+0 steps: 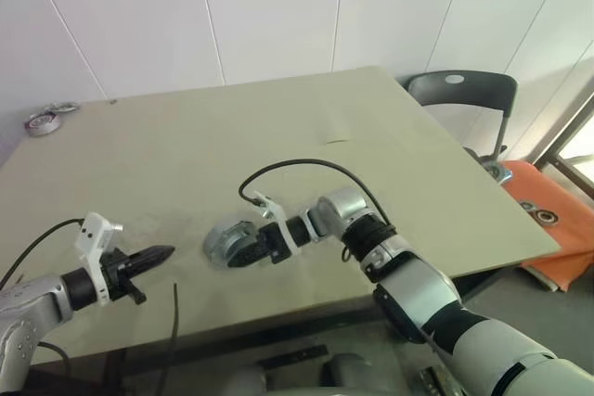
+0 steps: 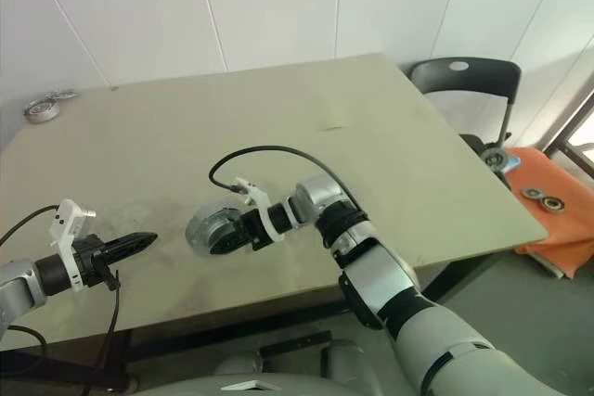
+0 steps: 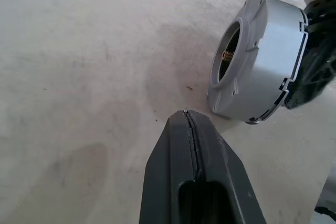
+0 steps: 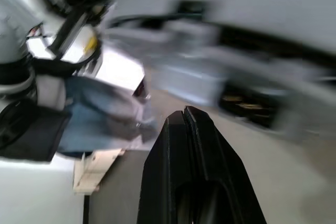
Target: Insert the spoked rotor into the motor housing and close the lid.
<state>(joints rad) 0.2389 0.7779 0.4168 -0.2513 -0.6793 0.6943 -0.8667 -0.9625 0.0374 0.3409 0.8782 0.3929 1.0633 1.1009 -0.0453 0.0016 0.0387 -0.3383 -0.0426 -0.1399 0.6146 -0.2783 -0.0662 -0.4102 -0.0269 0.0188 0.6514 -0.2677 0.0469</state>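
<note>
Table: large pale olive top, mostly bare. From the head view, a chair stands off its 2 o'clock corner. An orange mat with small round parts lies beyond the 3 o'clock edge. Two small ring-shaped parts sit at the far 10 o'clock corner, well apart from the work.

Motor housing: near the front of the table, about 6 o'clock from its centre. It appears as a squat grey-silver drum tipped up on its edge, not lying flat. In the left wrist view the face turned toward my left side has a round opening with a small brass-coloured point inside. The side wall is smooth, with a stepped seam near the back. I cannot see copper windings or the spoked rotor from here. My reading: the lid is already on, so the task looks close to done.

Right end effector: fingers fully together, tips pressed against the housing's 3 o'clock side. It grips nothing; I judge it is propping or nudging the drum.

Left end effector: fingers fully together, empty, just off the table at 9 o'clock of the housing, near but apart, probably standing by to steady it.
</note>
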